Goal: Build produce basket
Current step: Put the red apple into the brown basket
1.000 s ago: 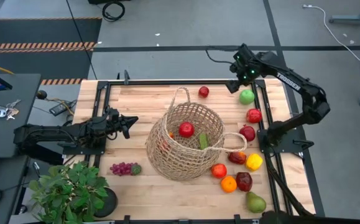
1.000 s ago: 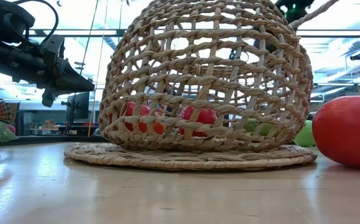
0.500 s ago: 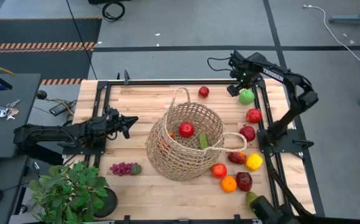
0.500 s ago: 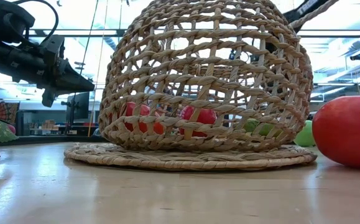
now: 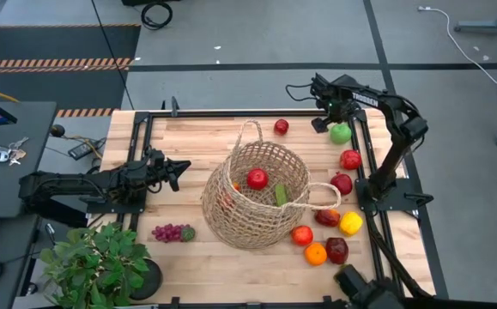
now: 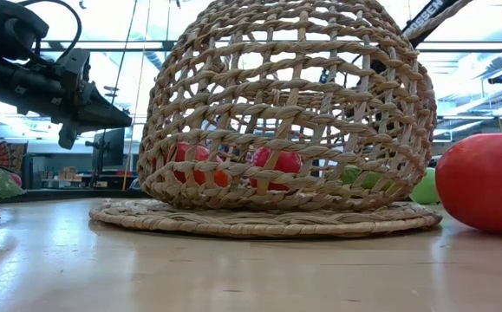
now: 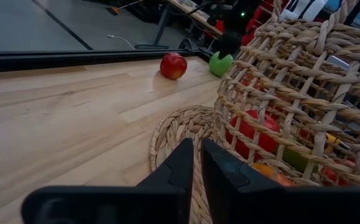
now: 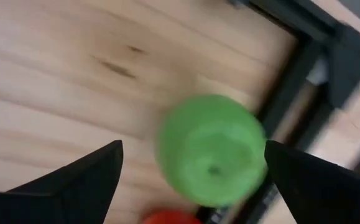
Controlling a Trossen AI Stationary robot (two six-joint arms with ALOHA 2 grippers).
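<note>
The tan straw basket [image 5: 261,196] stands mid-table with a red apple [image 5: 257,178] and a green piece [image 5: 281,194] inside. My right gripper [image 5: 328,122] is open just above the green apple [image 5: 342,133] at the table's far right. In the right wrist view its fingers [image 8: 92,171] stand apart on either side of the green apple [image 8: 211,149] without touching it. My left gripper [image 5: 179,167] is shut and empty, left of the basket, and also shows in the left wrist view [image 7: 199,152]. More produce lies on the table right of the basket.
A red apple [image 5: 281,127] lies at the far edge. Red apples [image 5: 350,159], a yellow pepper [image 5: 350,223], an orange [image 5: 315,253] and a dark red fruit [image 5: 336,250] lie along the right. Purple grapes [image 5: 171,232] and a potted plant [image 5: 98,262] are near left.
My right gripper has come down and a little toward the table's left, onto the green apple's place, while the arm has folded in over the far right corner. The left arm and the basket have kept still.
</note>
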